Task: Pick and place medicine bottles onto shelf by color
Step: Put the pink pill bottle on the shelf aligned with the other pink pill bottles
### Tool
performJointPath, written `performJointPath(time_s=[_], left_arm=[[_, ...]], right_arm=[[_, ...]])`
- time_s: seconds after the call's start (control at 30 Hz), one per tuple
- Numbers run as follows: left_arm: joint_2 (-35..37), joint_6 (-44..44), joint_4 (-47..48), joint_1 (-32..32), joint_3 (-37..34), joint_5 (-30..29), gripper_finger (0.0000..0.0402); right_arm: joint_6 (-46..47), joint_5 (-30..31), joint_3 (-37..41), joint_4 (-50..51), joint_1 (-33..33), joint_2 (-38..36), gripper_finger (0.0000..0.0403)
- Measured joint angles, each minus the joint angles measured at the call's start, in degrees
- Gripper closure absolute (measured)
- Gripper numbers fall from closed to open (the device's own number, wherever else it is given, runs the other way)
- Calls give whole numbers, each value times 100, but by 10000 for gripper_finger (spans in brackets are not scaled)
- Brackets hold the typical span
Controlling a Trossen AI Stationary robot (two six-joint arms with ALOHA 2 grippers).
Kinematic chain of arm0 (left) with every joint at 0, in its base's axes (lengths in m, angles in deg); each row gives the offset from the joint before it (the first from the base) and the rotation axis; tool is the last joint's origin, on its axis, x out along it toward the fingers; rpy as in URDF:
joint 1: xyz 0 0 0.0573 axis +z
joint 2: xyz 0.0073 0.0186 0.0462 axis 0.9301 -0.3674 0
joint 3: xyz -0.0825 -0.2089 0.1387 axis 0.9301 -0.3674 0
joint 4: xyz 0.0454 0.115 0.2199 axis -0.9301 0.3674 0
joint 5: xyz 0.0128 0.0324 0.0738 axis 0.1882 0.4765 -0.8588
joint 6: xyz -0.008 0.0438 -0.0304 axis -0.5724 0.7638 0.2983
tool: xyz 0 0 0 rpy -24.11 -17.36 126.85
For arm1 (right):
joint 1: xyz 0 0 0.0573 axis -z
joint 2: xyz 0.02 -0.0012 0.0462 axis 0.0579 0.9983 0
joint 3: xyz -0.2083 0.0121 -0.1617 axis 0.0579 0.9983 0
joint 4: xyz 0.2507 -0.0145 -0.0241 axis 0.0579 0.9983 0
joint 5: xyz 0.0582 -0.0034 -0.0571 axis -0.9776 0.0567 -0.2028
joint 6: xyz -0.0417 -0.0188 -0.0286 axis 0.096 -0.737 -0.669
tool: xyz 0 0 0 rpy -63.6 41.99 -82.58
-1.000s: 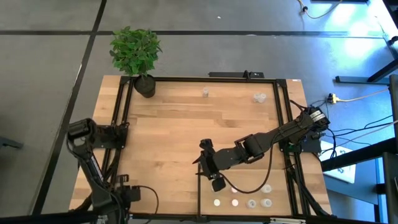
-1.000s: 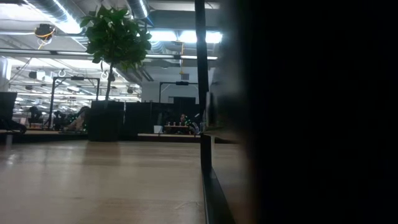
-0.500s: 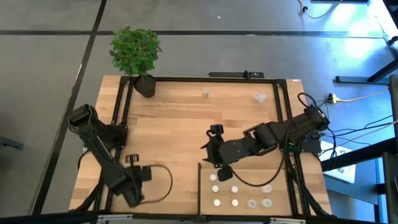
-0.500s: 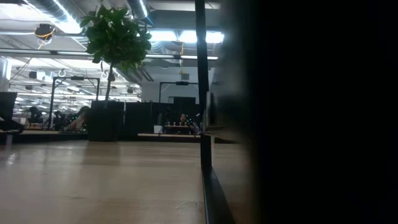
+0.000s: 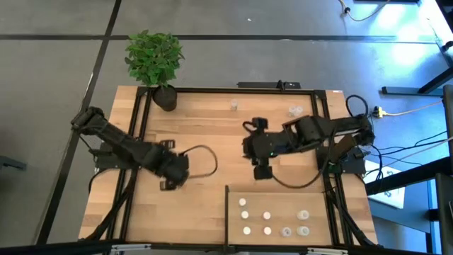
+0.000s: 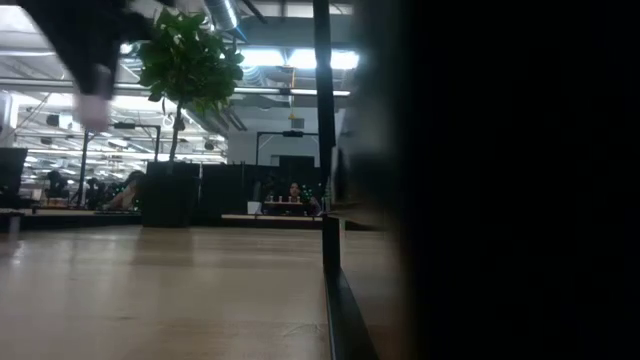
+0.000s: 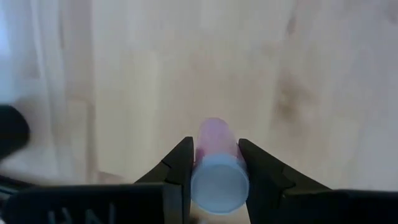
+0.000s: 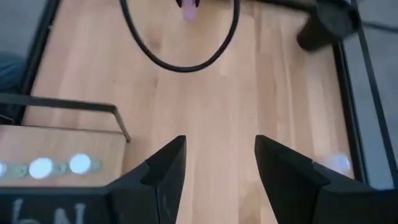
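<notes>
Eight medicine bottles (image 5: 267,216) already sit on the shelf (image 5: 315,202) at the near right of the table. Three more are at the far edge: one clear bottle (image 5: 233,106) on its own and a pair (image 5: 295,111) to its right.

One pink bottle (image 7: 217,165) is pinched between the fingers of the left gripper (image 5: 172,177), out over the near-left middle of the tabletop (image 5: 205,127), so that one's mid-delivery. I'd say we're over halfway, with this carry plus the three far ones left.

The right gripper (image 5: 262,168) has its fingers spread with nothing between them, hanging over the middle of the table just beyond the shelf.

Compared with a second ago: the left arm was over the near-left part of the table and has swung in, and the right arm has lifted off the shelf, uncovering two bottles there.
</notes>
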Motion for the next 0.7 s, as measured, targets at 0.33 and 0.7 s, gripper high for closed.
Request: performJointPath(time_s=[0.33, 0.7], left_arm=[[-137, 2539, -2031, 1749, 0, 57, 314], [-746, 4226, -3088, 2729, 369, 104, 314]], right_arm=[[548, 511, 76, 1072, 475, -688, 210], [1257, 1116, 2306, -105, 654, -1604, 210]])
